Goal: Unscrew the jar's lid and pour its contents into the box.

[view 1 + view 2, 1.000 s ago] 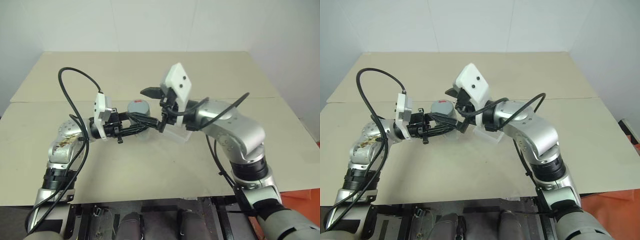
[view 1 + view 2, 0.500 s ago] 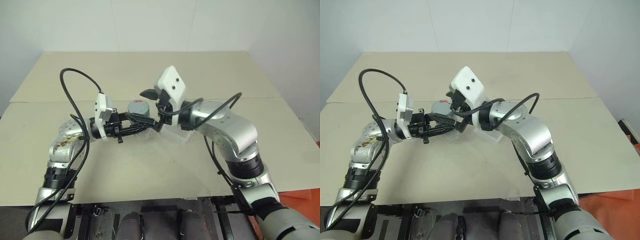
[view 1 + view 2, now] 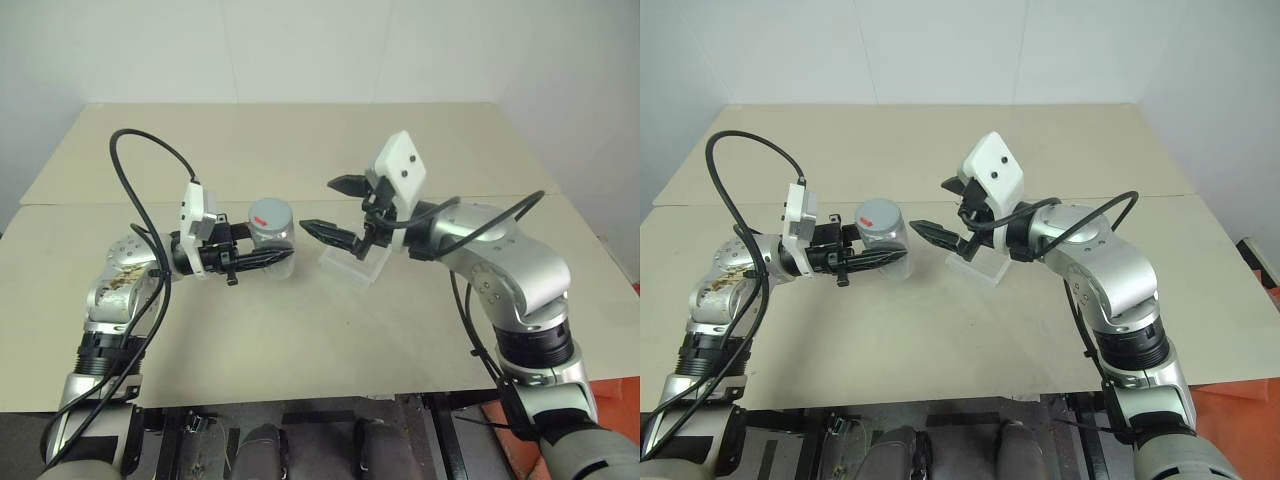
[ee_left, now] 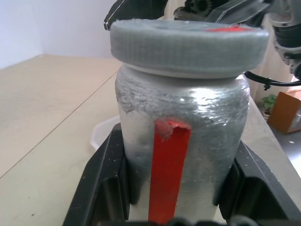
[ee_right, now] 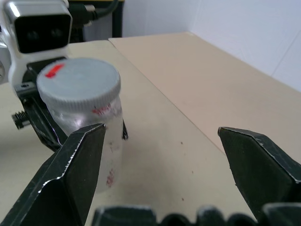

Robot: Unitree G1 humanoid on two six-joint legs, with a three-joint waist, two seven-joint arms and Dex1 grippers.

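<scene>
Beige tabletop [image 3: 300,330] below, the left tool [image 3: 262,259] clenches the upright jar [image 3: 272,240], its lid [image 3: 271,212] just left of the released right tool [image 3: 337,209].

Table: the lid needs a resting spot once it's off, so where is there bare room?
Bare: the far table behind both grippers, and the near strip in front of the box. Crowded: the middle, where the left gripper holds the jar beside the open right gripper.

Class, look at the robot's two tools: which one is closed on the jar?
The left tool: its black fingers clamp the jar just below the grey lid. The right tool stands wide open, holding nothing.
</scene>
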